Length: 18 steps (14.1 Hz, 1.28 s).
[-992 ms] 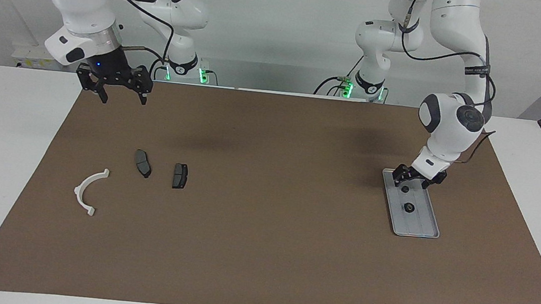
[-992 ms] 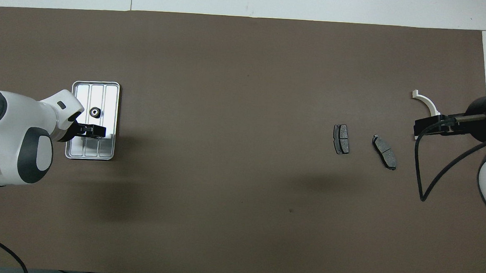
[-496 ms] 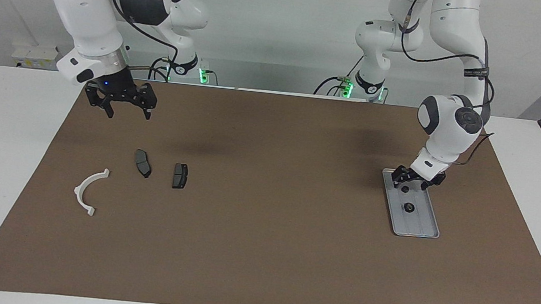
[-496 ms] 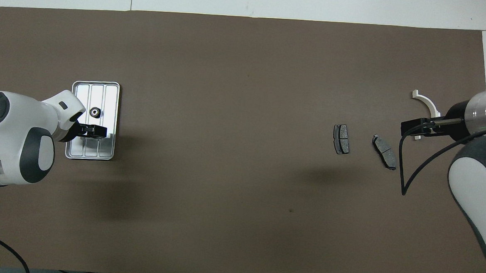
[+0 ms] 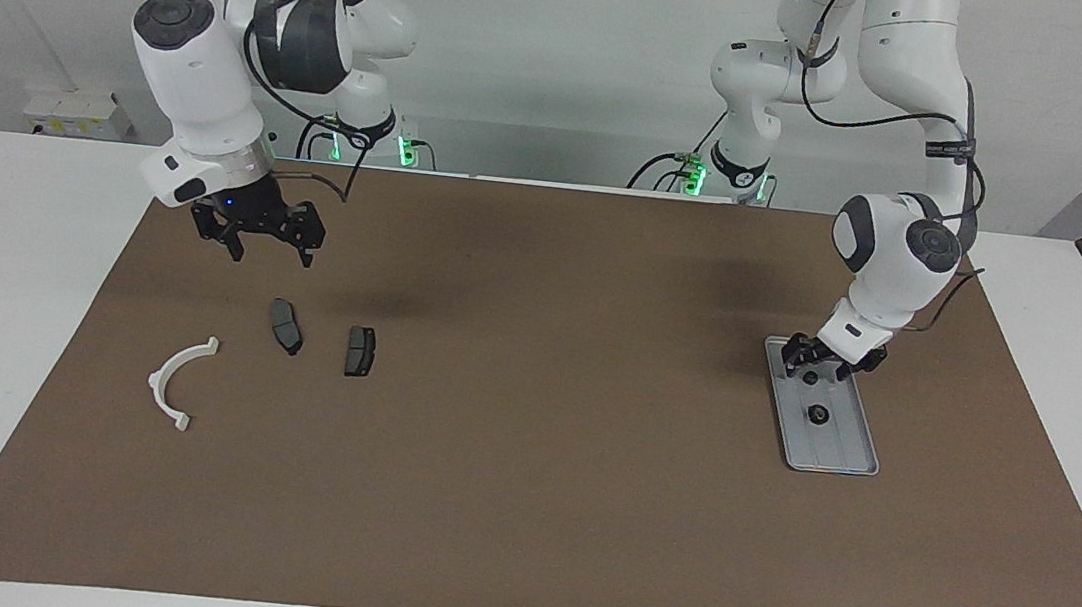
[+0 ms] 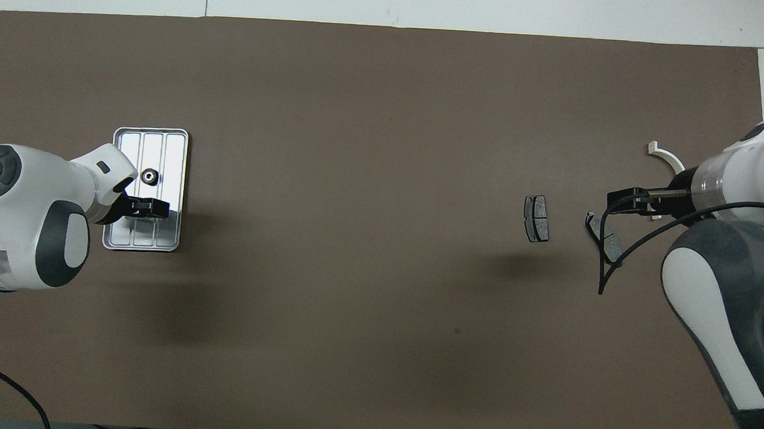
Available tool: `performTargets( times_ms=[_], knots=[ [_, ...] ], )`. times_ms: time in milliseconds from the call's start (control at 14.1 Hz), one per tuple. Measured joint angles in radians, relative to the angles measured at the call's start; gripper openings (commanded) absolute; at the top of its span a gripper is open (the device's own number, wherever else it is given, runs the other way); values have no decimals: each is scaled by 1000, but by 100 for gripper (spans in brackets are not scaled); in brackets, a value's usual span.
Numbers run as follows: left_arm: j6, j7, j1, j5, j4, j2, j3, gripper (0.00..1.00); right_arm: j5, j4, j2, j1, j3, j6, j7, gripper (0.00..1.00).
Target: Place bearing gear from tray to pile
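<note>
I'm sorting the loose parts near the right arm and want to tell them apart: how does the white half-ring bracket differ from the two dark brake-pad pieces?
The white half-ring bracket is pale, thin and curved into an open arc; the two dark brake-pad pieces are dark grey, solid and blocky. The bracket is the longer part and lies farther from the robots than the pads. All three lie flat on the brown mat, apart from one another.
</note>
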Motion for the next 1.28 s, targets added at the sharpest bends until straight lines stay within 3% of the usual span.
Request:
performTargets(
  times_ms=[142, 354, 850, 1063, 1275],
  knots=[
    [0, -4, 0, 0, 0, 0, 0, 42, 0, -5, 33, 1, 0, 42, 27, 100],
    [0, -6, -3, 0, 0, 0, -3, 3, 0, -7, 92, 12, 1, 114, 54, 100],
    [-9, -8, -3, -4, 16, -1, -6, 0, 0, -7, 176, 15, 1, 233, 72, 100],
    [-86, -28, -6, -19, 98, -1, -7, 0, 0, -5, 177, 15, 1, 234, 72, 100],
    [-100, -188, -80, -30, 152, 2, -10, 0, 0, -5, 177, 15, 1, 234, 72, 100]
  ],
)
